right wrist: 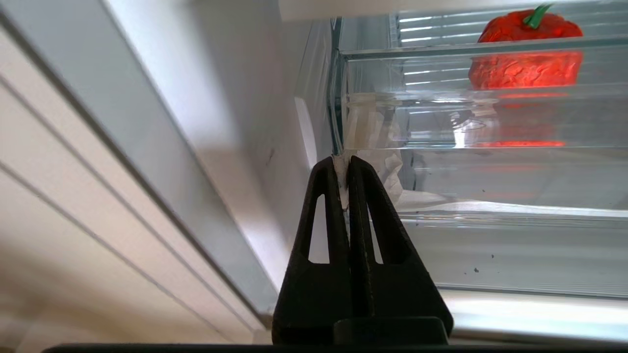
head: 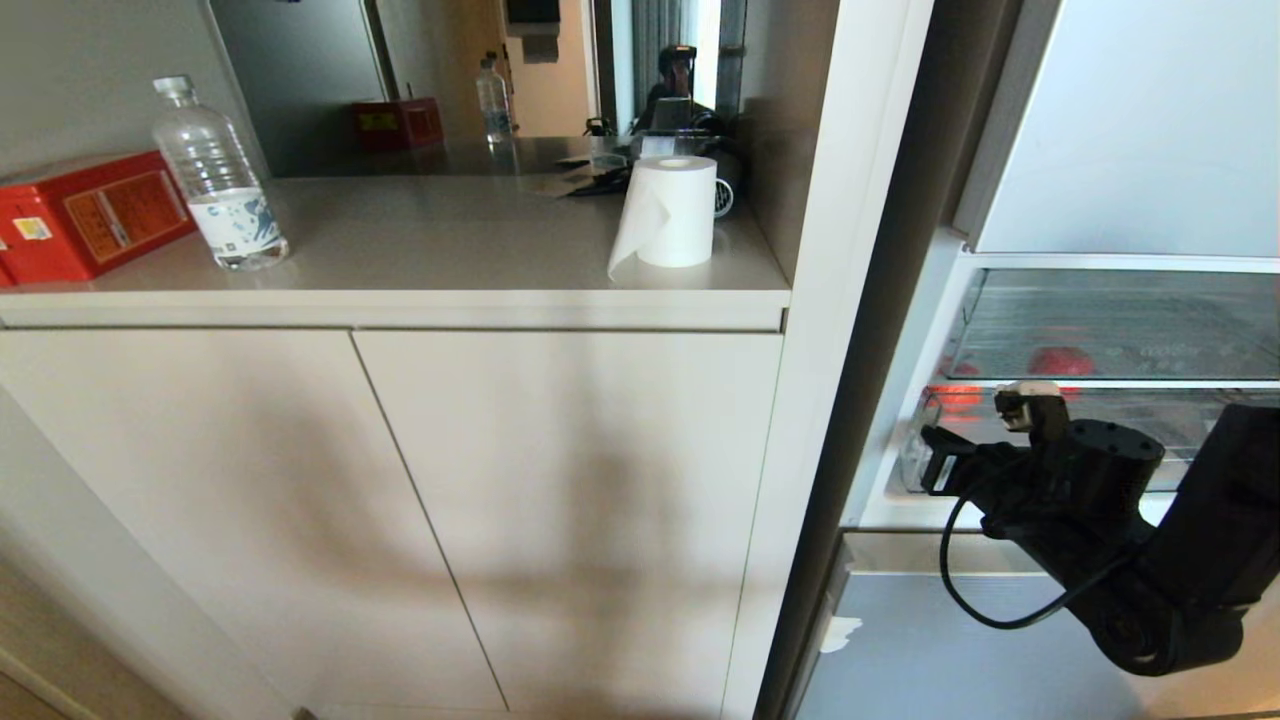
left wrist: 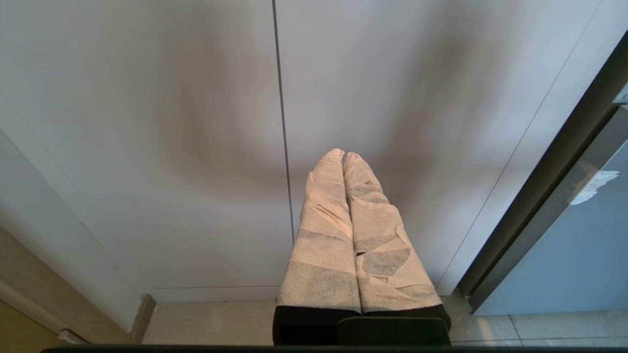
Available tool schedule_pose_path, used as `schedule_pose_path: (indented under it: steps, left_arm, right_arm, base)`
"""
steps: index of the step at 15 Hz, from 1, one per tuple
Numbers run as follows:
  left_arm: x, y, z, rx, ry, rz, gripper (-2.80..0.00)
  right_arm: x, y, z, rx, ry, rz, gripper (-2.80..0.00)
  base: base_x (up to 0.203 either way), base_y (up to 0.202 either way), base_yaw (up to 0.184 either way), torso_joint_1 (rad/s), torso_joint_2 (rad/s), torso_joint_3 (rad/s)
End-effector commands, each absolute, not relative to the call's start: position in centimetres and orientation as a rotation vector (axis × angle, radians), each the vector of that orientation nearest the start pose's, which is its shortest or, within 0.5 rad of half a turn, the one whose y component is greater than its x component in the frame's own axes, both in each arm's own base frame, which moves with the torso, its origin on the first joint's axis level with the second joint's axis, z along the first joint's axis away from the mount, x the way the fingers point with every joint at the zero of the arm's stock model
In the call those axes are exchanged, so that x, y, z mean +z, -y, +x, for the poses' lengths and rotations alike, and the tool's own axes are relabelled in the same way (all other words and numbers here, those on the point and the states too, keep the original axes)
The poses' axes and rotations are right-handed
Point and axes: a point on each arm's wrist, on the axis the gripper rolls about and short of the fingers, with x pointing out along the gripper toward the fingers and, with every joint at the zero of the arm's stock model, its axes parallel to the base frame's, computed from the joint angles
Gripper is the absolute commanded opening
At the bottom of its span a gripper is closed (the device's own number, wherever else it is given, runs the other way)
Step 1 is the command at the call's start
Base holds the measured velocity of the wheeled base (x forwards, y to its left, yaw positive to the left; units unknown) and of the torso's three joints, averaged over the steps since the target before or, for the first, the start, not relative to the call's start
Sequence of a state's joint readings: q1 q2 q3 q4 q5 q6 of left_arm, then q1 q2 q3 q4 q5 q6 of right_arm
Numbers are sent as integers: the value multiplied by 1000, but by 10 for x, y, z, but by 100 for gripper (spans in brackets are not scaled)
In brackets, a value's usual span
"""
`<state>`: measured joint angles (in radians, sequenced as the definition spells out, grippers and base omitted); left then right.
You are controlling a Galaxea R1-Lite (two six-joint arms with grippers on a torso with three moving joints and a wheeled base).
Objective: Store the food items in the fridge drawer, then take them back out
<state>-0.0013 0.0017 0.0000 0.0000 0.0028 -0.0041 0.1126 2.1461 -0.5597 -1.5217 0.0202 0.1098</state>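
Note:
The fridge drawer (right wrist: 490,122), clear plastic with a ribbed floor, sits in the open pale fridge at the right of the head view (head: 915,450). An orange-red food item (right wrist: 527,29) with a green stem lies inside it and shows as a red shape (head: 1060,360) through the plastic. A fainter red-orange patch (head: 955,398) may be a second item or a reflection. My right gripper (right wrist: 342,162) (head: 930,462) is at the drawer's front left corner, shut on a white tape tab (right wrist: 382,166) fixed there. My left gripper (left wrist: 343,154), with paper-wrapped fingers, is shut and empty, hanging before the cabinet doors.
A beige counter (head: 450,260) to the left of the fridge carries a water bottle (head: 220,180), a red box (head: 90,215) and a paper roll (head: 670,210). Cabinet doors (head: 400,500) stand below it. A closed grey-blue fridge front (head: 950,640) lies under the drawer.

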Motion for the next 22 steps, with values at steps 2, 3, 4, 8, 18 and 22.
schedule_pose_path:
  steps: [2,3,4,8,18,22]
  left_arm:
    - [76,0,-23,2,-3,-5,-280]
    - [76,0,-23,2,-3,-5,-280]
    - [76,0,-23,2,-3,-5,-280]
    - [76,0,-23,2,-3,-5,-280]
    - [76,0,-23,2,-3,-5,-280]
    - [76,0,-23,2,-3,-5,-280]
  right_arm:
    - [78,-37,320,131,-72,109,-280]
    - [81,-36,311,131,-77,109,-280]
    - [83,-35,303,131,-87,110,-280]
    - [90,-31,265,125,-125,129,-280]
    - [123,-16,174,71,-59,159,0]
    - [148,0,178,-59,-63,149,0]
  base:
    - [0,0,0,0,0,0]
    - [0,0,0,0,0,0]
    - [0,0,0,0,0,0]
    - [0,0,0,0,0,0]
    - [0,0,0,0,0,0]
    - [0,0,0,0,0,0]
